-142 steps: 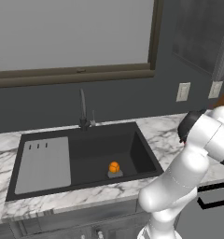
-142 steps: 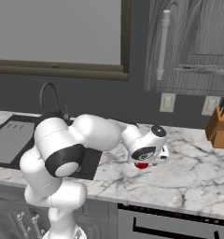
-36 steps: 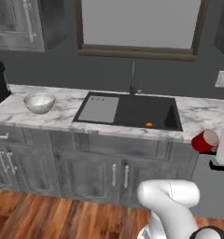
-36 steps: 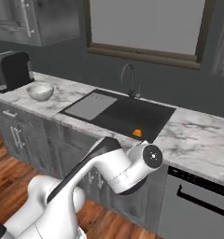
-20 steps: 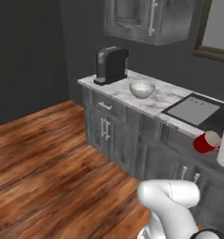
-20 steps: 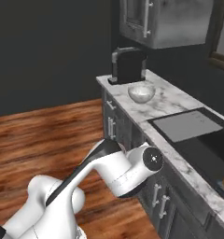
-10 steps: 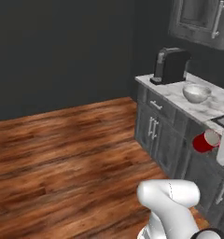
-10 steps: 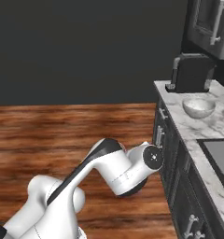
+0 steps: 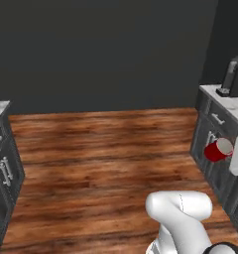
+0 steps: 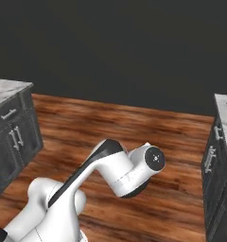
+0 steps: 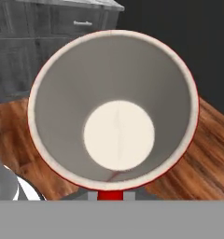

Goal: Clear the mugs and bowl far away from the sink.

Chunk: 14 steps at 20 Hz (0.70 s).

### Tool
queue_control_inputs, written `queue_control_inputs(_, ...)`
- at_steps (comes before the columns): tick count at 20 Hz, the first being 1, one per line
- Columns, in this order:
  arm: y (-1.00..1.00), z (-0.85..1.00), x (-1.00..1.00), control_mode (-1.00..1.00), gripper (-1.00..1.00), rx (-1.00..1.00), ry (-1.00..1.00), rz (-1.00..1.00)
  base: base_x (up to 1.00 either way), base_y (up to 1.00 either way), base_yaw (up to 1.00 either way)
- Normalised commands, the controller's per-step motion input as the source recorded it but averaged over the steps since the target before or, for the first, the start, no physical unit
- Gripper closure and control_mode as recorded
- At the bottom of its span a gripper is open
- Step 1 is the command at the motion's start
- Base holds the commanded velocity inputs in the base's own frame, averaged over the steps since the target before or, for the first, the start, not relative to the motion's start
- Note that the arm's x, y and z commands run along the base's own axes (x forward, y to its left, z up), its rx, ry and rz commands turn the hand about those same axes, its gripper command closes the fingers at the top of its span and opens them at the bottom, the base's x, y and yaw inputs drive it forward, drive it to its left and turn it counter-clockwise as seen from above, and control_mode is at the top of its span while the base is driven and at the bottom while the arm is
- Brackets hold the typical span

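The red mug [image 9: 218, 149] is smooth and glossy, round-mouthed, with a thin red rim and a plain white inside that narrows to a flat pale bottom [image 11: 115, 112]. It hangs in the air above the brown plank floor [image 9: 101, 158], in front of a dark grey cabinet [image 9: 214, 149] with a veined marble top, clear of every counter. The gripper [image 9: 234, 155] is clamped tight on it from the side, at the right edge of the left base view. The white arm [image 10: 115, 172] folds low over its base, elbow bent, its round joint facing outward. Another grey marble-topped cabinet [image 10: 11, 127] stands across the floor.
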Motion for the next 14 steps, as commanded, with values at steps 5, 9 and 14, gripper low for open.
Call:
queue_control_inputs(5,0.0,0.0,0.0,1.0,1.0,0.0,0.0,0.0,-0.13,0.01,0.5)
queue_control_inputs(9,0.0,0.0,0.0,1.0,1.0,0.0,0.0,0.0,-0.27,0.14,0.45)
queue_control_inputs(14,0.0,0.0,0.0,1.0,1.0,0.0,0.0,0.0,-0.36,0.3,0.41)
